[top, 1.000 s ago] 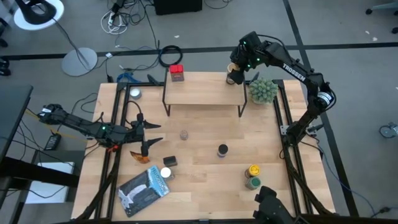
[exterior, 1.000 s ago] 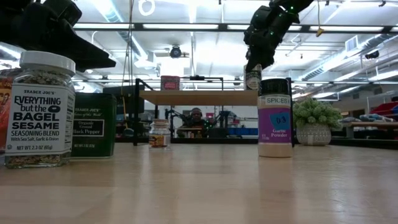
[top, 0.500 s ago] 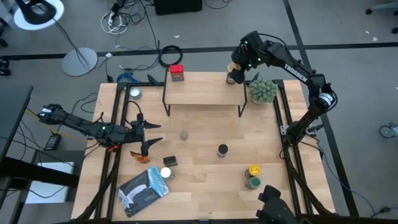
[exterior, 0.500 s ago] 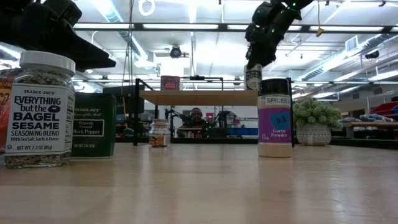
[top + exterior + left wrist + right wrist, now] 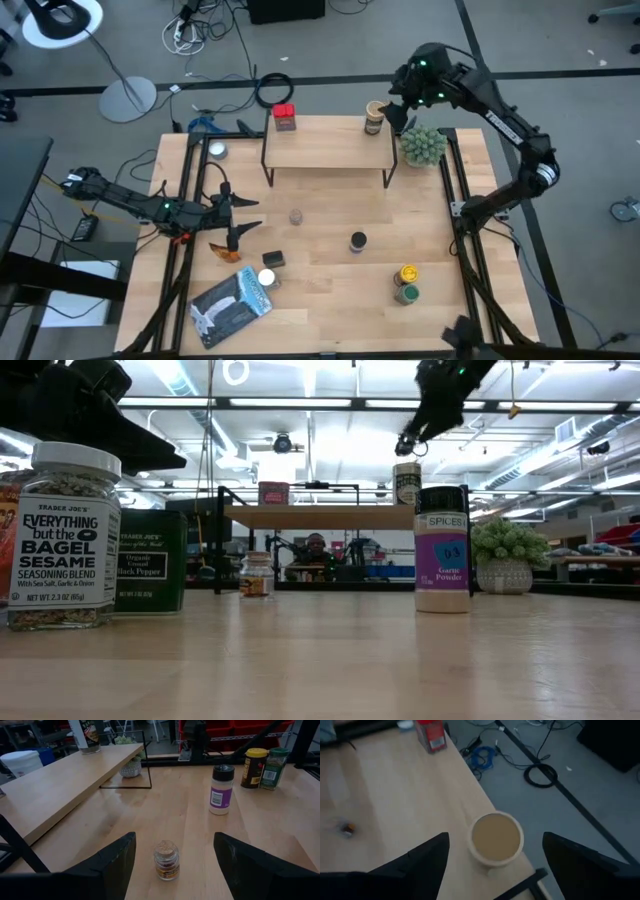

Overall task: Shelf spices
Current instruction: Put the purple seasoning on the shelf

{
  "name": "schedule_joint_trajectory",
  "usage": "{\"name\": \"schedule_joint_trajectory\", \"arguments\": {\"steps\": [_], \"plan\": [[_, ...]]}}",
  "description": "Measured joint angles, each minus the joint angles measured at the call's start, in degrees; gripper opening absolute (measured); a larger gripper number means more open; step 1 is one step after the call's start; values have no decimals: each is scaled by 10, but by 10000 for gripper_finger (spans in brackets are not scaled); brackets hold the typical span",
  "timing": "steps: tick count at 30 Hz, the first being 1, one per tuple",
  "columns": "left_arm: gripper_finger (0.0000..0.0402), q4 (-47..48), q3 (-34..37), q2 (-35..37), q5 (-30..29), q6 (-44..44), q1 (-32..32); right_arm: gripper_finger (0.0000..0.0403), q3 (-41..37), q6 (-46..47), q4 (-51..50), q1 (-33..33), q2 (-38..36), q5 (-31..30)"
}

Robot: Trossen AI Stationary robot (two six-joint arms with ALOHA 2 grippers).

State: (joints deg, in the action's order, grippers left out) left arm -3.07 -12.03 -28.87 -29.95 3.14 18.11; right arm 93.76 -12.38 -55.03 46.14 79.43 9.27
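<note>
The shelf (image 5: pixel 330 150), a light-wood board on black legs, stands at the table's far side. A red tin (image 5: pixel 284 117) stands on its far left corner. A tan-lidded jar (image 5: pixel 374 117) stands upright on its far right corner, also seen in the low view as the jar (image 5: pixel 406 482). My right gripper (image 5: pixel 400 102) hovers open above and just right of that jar; in its wrist view the jar's lid (image 5: pixel 496 837) shows between the wide-spread fingers of the gripper (image 5: pixel 495 870). My left gripper (image 5: pixel 240 213) waits open at the table's left side, facing a small cork-topped jar (image 5: pixel 166 860).
On the tabletop stand a small glass jar (image 5: pixel 296 216), a dark-lidded garlic powder jar (image 5: pixel 358 241), a yellow-lidded jar (image 5: pixel 407 273) and a green-lidded jar (image 5: pixel 405 293), plus a dark tin (image 5: pixel 272 260), a white-lidded jar (image 5: pixel 266 279) and an orange packet (image 5: pixel 226 252). A spiky plant (image 5: pixel 423 146) stands right of the shelf.
My right gripper has let go of the tan-lidded jar on the shelf's far right corner, risen clear of it and drawn back toward the table's right edge. The jar stays upright on the shelf.
</note>
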Motion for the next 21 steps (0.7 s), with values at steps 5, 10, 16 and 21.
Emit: {"name": "schedule_joint_trajectory", "arguments": {"steps": [5,10,16,21], "plan": [[272,0,0,0,0,0,0,312,0,67,-62,-25,-59,-2],[272,0,0,0,0,1,0,307,0,119,-121,-72,-107,-13],[272,-1,0,0,0,1,0,306,-12,188,-144,-149,-145,-35],[272,0,0,0,0,3,0,306,-95,252,-138,-226,-176,-39]]}}
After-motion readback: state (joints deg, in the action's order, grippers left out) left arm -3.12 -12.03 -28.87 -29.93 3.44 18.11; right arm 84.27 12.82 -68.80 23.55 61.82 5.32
